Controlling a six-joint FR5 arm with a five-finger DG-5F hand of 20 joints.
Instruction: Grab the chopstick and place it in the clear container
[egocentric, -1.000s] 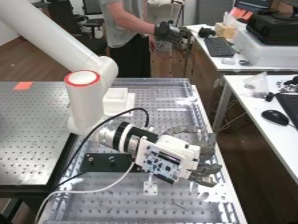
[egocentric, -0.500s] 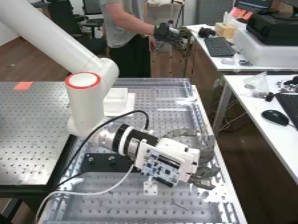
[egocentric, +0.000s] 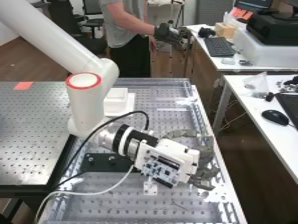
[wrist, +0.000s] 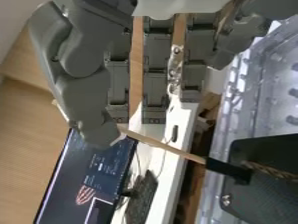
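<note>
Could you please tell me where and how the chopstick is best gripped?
I would pinch the chopstick across its pale wooden shaft, a little short of the dark band, coming in from the side away from the black block. The shaft is thin and straight and juts out past the block's edge, which should leave room on both sides.

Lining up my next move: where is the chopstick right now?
In the wrist view, the chopstick slants from beside the thumb tip across to the black block.

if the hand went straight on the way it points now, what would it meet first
Probably the wooden stick, which crosses the wrist view just past the hand, though depth is unclear.
</note>
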